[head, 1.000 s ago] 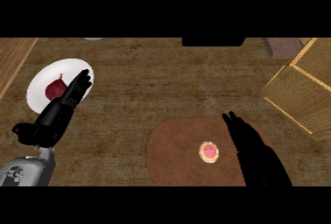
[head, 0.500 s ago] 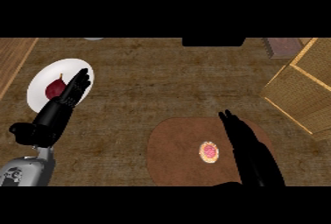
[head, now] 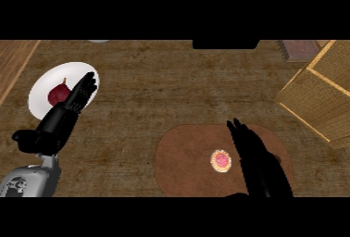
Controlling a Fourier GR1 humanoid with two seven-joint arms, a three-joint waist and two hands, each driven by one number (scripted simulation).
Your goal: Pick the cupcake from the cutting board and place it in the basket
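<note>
beside cupcake [head: 221, 160], right hand [head: 256, 155] open

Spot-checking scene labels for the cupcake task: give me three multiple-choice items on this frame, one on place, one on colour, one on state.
1. Where is the cupcake?
A. On the round brown cutting board
B. In the basket
C. On the white plate

2. What colour is the item on the plate?
A. Green
B. Dark red
C. Yellow

3. What is the right robot hand doing?
A. Curled round the cupcake
B. Inside the basket
C. Fingers straight, just right of the cupcake

Key: 1 A, the cupcake sits near the board's middle. 2 B, a dark red shape lies on the white plate, partly behind the resting left robot hand. 3 C, the cupcake shows uncovered beside straight fingers.
</note>
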